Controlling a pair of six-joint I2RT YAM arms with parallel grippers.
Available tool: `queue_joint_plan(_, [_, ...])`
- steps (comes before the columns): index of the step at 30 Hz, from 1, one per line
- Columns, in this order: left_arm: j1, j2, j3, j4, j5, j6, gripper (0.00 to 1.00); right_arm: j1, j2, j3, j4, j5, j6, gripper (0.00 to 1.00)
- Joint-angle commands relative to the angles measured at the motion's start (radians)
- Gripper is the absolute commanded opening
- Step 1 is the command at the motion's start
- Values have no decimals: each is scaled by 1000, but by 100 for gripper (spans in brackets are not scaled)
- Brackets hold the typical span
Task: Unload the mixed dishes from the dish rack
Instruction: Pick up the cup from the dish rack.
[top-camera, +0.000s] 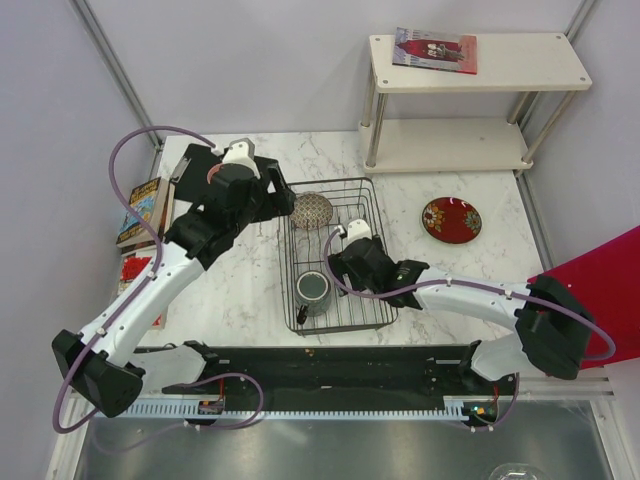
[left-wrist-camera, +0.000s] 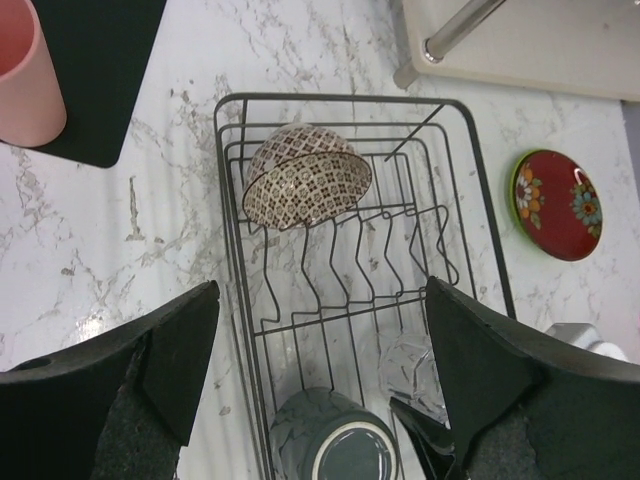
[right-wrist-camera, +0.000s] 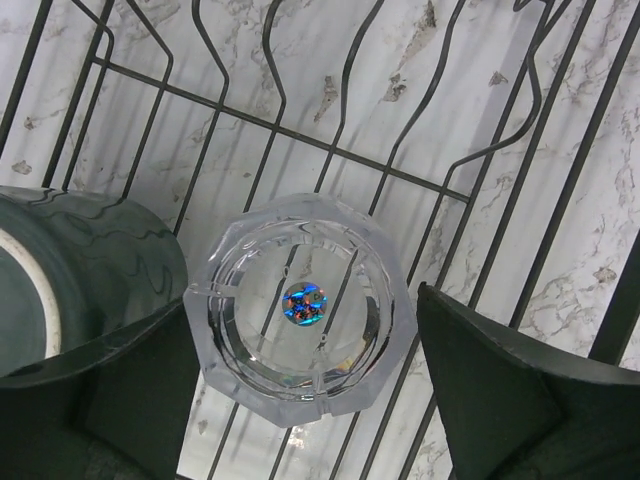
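Note:
The dish rack holds a speckled bowl on its side at the far end and a dark grey mug standing near the front. My right gripper is open, its fingers on either side of a small clear glass, with the mug just to the left. My left gripper hangs open above the rack, the bowl ahead of it, the mug and glass below. A red patterned plate lies right of the rack. A pink cup stands on the left.
A black mat lies under the pink cup. A white two-tier shelf with a booklet stands at the back right. Books are stacked along the table's left edge. The red plate sits on the marble right of the rack.

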Motion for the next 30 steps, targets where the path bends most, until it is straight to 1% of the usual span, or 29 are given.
queue_joint_plan(1, [1,-16,-33,30,-8,4,90,9,-19,40,8,44,11,80])
queue_joint_plan(3, [1,-20,-41,32,-6,1,90,12,-50,38,8,50,12,67])
queue_joint_plan(4, [1,-22,-44,32,-5,1,90,12,-61,40,10,55,11,55])
queue_joint_plan(6, [1,-27,-50,32,-2,-1,90,17,-95,43,5,58,11,46])
queue_joint_plan(7, [1,-31,-52,32,0,-2,89,20,-105,50,-11,58,11,37])
queue_joint_plan(9, [1,-36,-56,33,-1,-4,89,32,-145,81,-39,69,11,28])
queue_joint_plan(10, [3,-45,-58,32,-1,-4,89,37,-165,92,-67,72,12,21])
queue_joint_plan(12, [1,-53,-61,36,-6,-4,89,47,-246,116,-74,75,16,14])
queue_joint_plan(13, [1,-56,-62,36,-8,-5,89,47,-277,118,-65,75,23,7])
queue_joint_plan(14, [1,-65,-65,45,-3,-8,89,47,-344,107,-47,80,26,1])
queue_joint_plan(15, [1,-73,-79,64,8,-10,89,49,-381,89,-20,75,29,0])
queue_joint_plan(16, [4,-82,-91,84,21,-13,88,48,-420,62,81,60,29,0])
queue_joint_plan(17, [6,-109,-108,108,69,-24,88,40,-500,-22,147,48,37,0])
queue_joint_plan(18, [7,-131,-152,190,106,-30,88,28,-538,-66,195,5,54,0])
queue_joint_plan(19, [12,-152,-179,237,150,-36,88,8,-567,-98,300,-29,83,0])
queue_joint_plan(20, [24,-219,-259,383,276,-68,87,-85,-617,-167,394,-181,183,0])
queue_joint_plan(21, [39,-238,-286,447,320,-103,87,-122,-627,-211,436,-254,221,0])
queue_joint_plan(22, [52,-258,-341,493,433,-129,87,-200,-641,-238,486,-322,303,0])
queue_joint_plan(23, [68,-258,-360,604,490,-158,86,-236,-644,-261,595,-372,345,0])
queue_joint_plan(24, [103,-251,-374,637,544,-232,86,-268,-644,-281,649,-479,385,0])
queue_joint_plan(25, [124,-241,-390,666,648,-270,85,-322,-632,-310,701,-518,469,0])
queue_joint_plan(26, [142,-216,-401,705,699,-310,84,-346,-619,-319,805,-563,509,0])
queue_joint_plan(27, [176,-208,-415,798,747,-393,83,-389,-604,-340,861,-622,555,0])
queue_joint_plan(28, [188,-198,-461,870,826,-441,83,-406,-572,-350,914,-649,635,0])
queue_joint_plan(29, [199,-189,-484,938,857,-484,83,-423,-552,-363,1039,-670,682,0])
queue_joint_plan(30, [213,-171,-505,1072,906,-561,83,-449,-505,-380,1106,-713,722,0])
